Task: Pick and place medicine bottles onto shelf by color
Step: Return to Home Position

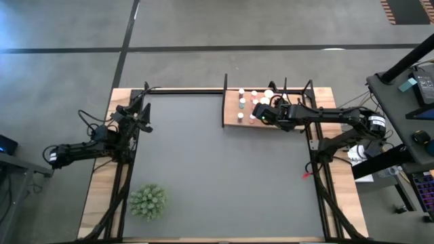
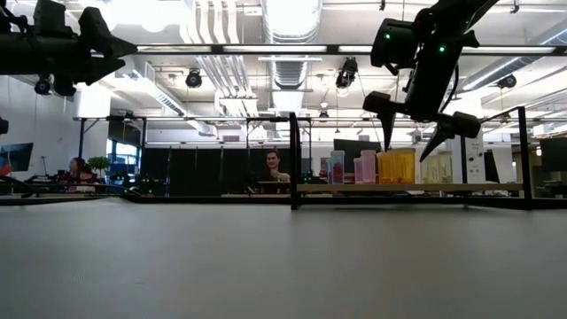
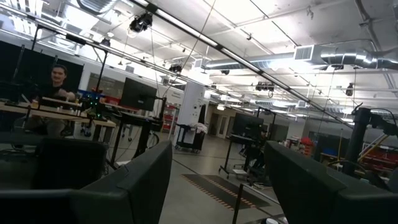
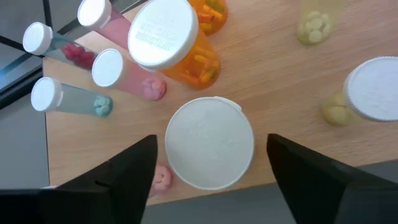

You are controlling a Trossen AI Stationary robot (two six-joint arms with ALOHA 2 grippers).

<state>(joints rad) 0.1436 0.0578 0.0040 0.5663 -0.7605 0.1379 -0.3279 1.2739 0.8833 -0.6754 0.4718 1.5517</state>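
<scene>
The shelf (image 1: 232, 115) is a light wooden board at the mat's far right, and several medicine bottles stand on it. Pink (image 2: 365, 167), orange (image 2: 396, 166) and yellowish (image 2: 438, 168) bottles show in a row. My right gripper (image 2: 407, 149) hangs open above the shelf, pointing down. Its fingers stand on either side of an upright white-capped bottle (image 4: 209, 143) and touch nothing. The pink beside that bottle is the bottom of another, slim bottle. An orange bottle (image 4: 186, 56) stands just beyond it. My left gripper (image 1: 140, 112) waits open at the table's left, raised.
Slim pink and teal bottles (image 4: 118, 68) lean close on one side of my right gripper, and yellow ones (image 4: 367, 93) on the other. Black posts (image 2: 294, 159) frame the shelf. A spiky green plant (image 1: 148, 201) sits at the near left of the dark mat (image 1: 224, 169).
</scene>
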